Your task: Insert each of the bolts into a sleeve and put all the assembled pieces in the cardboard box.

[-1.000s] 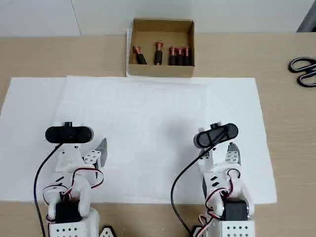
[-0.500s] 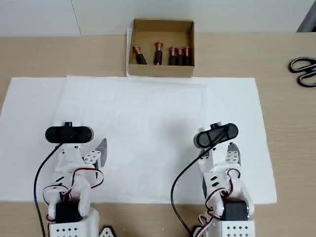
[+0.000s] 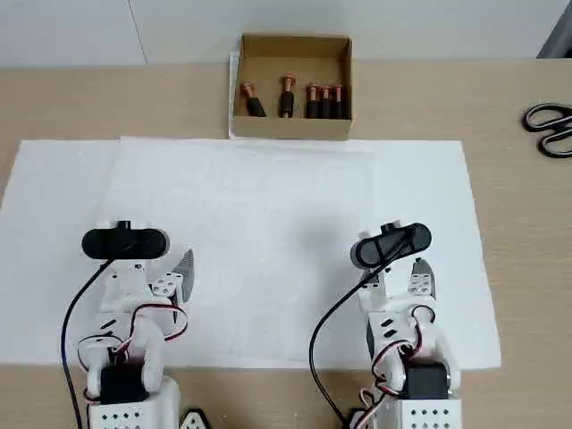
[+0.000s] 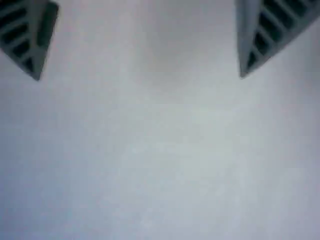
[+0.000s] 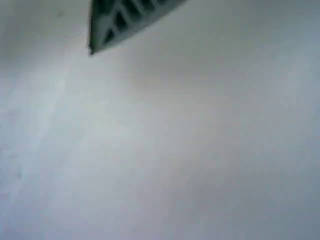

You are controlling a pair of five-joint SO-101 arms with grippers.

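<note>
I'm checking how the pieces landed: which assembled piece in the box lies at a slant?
The leftmost assembled piece in the cardboard box: it lies slanted, while the other four lie straight, copper heads toward the far wall.

the cardboard box (image 3: 290,128) sits at the far side of the table (image 3: 71,98), just beyond the far edge of the paper sheet (image 3: 268,206). in it five assembled pieces (image 3: 287,96) lie in a row: one at the left, one in the middle, three packed together at the right. scissors (image 3: 547,127) lie far off to the right, off the sheet. the left arm (image 3: 125,308) and right arm (image 3: 402,313) stand at the near edge, well apart.
</note>
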